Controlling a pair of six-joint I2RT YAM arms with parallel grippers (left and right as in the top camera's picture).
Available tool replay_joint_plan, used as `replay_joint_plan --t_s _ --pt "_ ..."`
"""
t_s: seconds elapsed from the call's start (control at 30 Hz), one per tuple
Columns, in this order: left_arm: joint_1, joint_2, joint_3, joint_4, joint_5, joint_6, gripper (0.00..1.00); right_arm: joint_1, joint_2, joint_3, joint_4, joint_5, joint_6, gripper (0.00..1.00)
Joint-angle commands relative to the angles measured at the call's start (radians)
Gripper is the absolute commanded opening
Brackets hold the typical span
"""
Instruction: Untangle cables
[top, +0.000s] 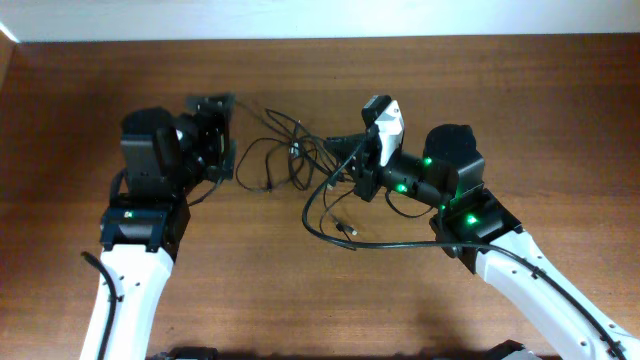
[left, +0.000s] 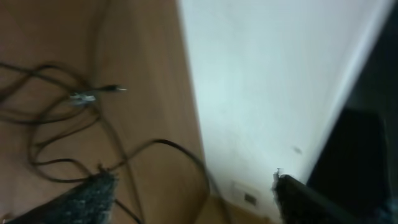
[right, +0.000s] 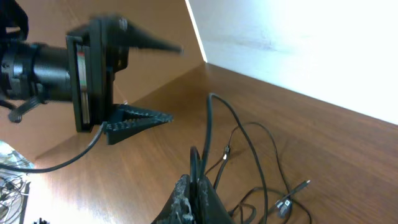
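- the right gripper is pinched shut on one strand of the cables; the tangle lies on the wooden table between the two grippers.
- the left gripper sits just left of the tangle, its jaws spread wide.
- counted: two grippers, one tangle; how many cables are in it cannot be told.
- only the right wrist view shows the strand rising from the closed fingers; the left wrist view, blurred, shows a small metal plug.
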Motion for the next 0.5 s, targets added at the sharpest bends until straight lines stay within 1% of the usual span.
replay_joint_plan --t_s 0.0,0.07,0.17,0.2,0.27,0.33,0.43,0.47 --pt "0.004 0.003 0.0 0.057 0.139 0.072 0.99 -0.004 -0.023 0.007 0.005 -0.066 0.009 0.04" --pt "0.003 0.004 0.0 0.055 0.154 0.167 0.99 -0.004 -0.023 0.007 0.005 -0.103 0.006 0.04" --pt "0.003 0.004 0.0 0.047 0.243 0.232 0.99 -0.004 -0.023 0.007 0.019 -0.148 0.006 0.04" --pt "0.003 0.005 0.0 0.026 0.247 0.238 0.98 -0.004 -0.023 0.007 0.028 -0.161 0.006 0.04" --pt "0.003 0.005 0.0 -0.05 0.248 0.237 0.87 -0.004 -0.023 0.007 0.053 -0.199 0.006 0.04" --pt "0.003 0.005 0.0 -0.143 0.257 0.237 0.84 -0.004 -0.023 0.007 0.07 -0.219 0.006 0.04" --pt "-0.009 0.005 0.0 -0.175 0.323 0.236 0.83 -0.003 -0.023 0.007 0.071 -0.221 0.007 0.04" --pt "-0.02 0.005 0.0 -0.175 0.322 0.236 0.83 -0.003 -0.023 0.007 0.075 -0.229 0.007 0.04"
